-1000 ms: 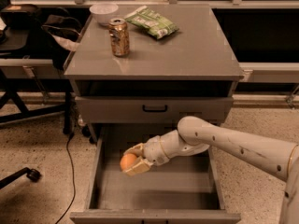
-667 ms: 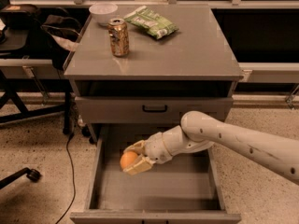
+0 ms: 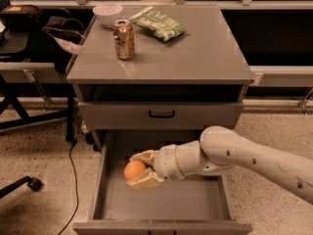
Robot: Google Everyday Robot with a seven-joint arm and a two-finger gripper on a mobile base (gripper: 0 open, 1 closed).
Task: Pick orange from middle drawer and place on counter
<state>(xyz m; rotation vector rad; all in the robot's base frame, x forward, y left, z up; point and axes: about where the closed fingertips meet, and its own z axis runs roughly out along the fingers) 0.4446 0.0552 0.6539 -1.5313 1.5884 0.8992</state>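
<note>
1. The orange (image 3: 132, 171) is small, round and smooth. It is inside the drawer, in the left half and toward the back. I cannot tell if it touches the floor.
2. The gripper (image 3: 139, 170) is also in the drawer. Its two pale fingers (image 3: 143, 156) press on the orange, one on the far side and one on the near side.
3. The drawer (image 3: 166, 204) is pulled out and open. It is grey metal, with tall side walls and a plain floor.
4. The counter (image 3: 195, 58) is the flat, grey, slightly glossy top of the cabinet, above the drawer.
</note>
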